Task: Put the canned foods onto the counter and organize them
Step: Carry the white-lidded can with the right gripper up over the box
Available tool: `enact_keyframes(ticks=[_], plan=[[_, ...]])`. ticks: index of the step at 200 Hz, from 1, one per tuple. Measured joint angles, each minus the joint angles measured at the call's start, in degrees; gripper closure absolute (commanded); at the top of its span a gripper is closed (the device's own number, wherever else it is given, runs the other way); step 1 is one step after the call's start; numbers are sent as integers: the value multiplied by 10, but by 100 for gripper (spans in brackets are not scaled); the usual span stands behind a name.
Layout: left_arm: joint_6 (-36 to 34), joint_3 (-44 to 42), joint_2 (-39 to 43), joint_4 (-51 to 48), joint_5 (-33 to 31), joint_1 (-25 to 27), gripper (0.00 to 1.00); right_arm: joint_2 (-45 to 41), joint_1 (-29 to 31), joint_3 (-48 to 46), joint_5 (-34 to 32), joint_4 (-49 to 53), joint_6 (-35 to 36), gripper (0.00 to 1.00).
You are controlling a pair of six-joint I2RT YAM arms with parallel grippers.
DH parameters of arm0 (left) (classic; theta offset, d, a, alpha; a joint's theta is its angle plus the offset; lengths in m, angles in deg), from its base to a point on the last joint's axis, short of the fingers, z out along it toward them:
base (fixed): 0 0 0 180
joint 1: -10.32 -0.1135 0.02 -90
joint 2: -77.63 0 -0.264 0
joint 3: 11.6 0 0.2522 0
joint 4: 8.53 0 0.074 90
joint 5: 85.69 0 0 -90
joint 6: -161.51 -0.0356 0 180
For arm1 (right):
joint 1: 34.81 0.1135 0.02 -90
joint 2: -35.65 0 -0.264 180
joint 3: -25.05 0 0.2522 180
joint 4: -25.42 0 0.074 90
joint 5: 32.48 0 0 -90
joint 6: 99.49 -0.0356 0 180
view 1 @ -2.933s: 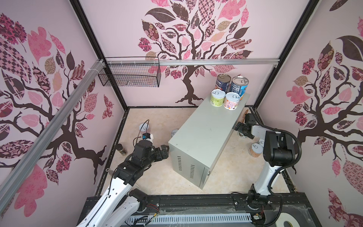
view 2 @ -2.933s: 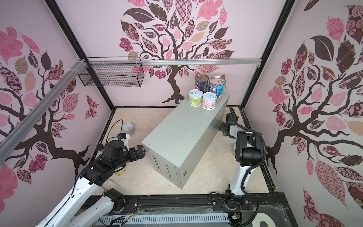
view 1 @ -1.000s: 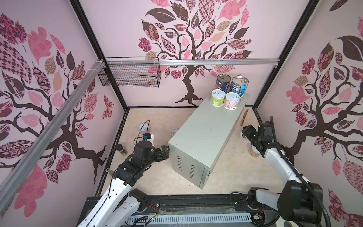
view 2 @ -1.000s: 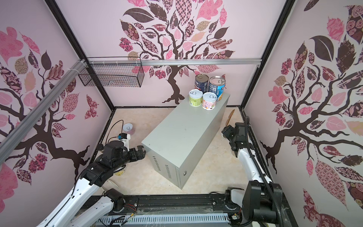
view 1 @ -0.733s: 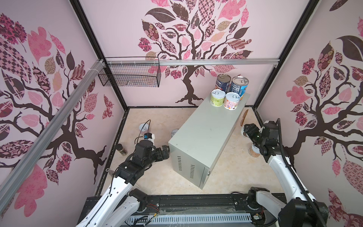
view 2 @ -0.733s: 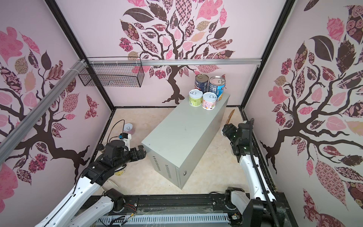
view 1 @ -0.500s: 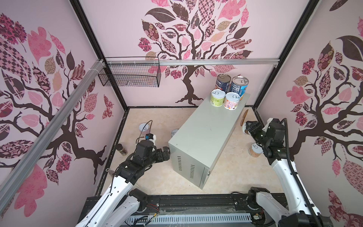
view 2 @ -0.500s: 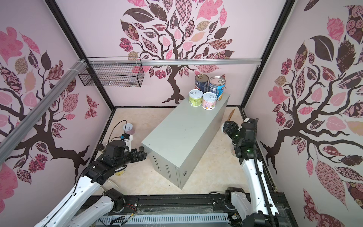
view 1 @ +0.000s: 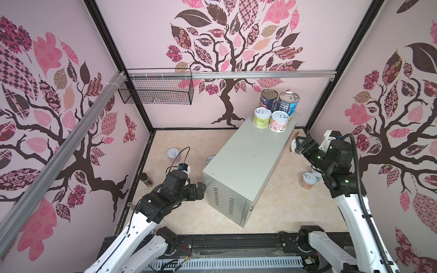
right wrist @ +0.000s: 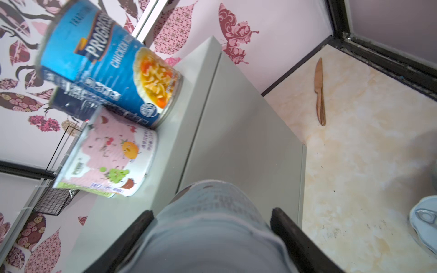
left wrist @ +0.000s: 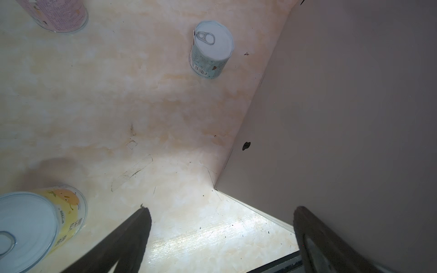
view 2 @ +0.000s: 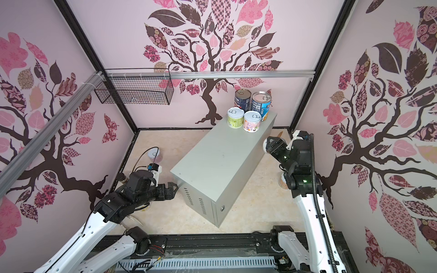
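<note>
Right gripper (view 1: 299, 145), centre right of the frame, clamps a pale can (right wrist: 208, 212) beside the counter (view 1: 246, 163); four cans (view 1: 279, 121) crowd its far end, probably leaving room. Left gripper (view 1: 200, 187) gapes empty, lower left.

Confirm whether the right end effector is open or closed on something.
Closed on a can: in the wrist view, both fingers of the right end effector press the can's sides, up beside the counter top.
</note>
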Motion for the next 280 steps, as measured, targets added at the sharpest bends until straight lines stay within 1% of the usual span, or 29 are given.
enact_keyframes(ticks=[31, 63, 102, 131, 161, 185, 245, 261, 280], plan=[[0, 9, -11, -7, -7, 4, 2, 11, 21, 65, -3, 24, 35, 37], [0, 14, 1, -7, -17, 7, 2, 34, 37, 139, -5, 63, 82, 37], [-16, 85, -4, -12, -46, 10, 2, 70, 64, 240, 4, 126, 137, 38], [-29, 116, -14, -19, -65, 10, 2, 87, 76, 306, 23, 161, 163, 38], [-38, 135, -38, -17, -67, 10, 2, 97, 78, 342, 43, 185, 180, 38], [-43, 136, -49, -17, -68, 10, 2, 111, 82, 349, 54, 197, 190, 39], [-56, 135, -26, -17, -100, 10, 2, 177, 99, 384, 78, 250, 206, 40], [-58, 131, -14, -12, -115, 10, 2, 200, 124, 417, 57, 280, 217, 39], [-58, 122, -4, -9, -132, 9, 2, 235, 195, 474, 7, 313, 234, 38]])
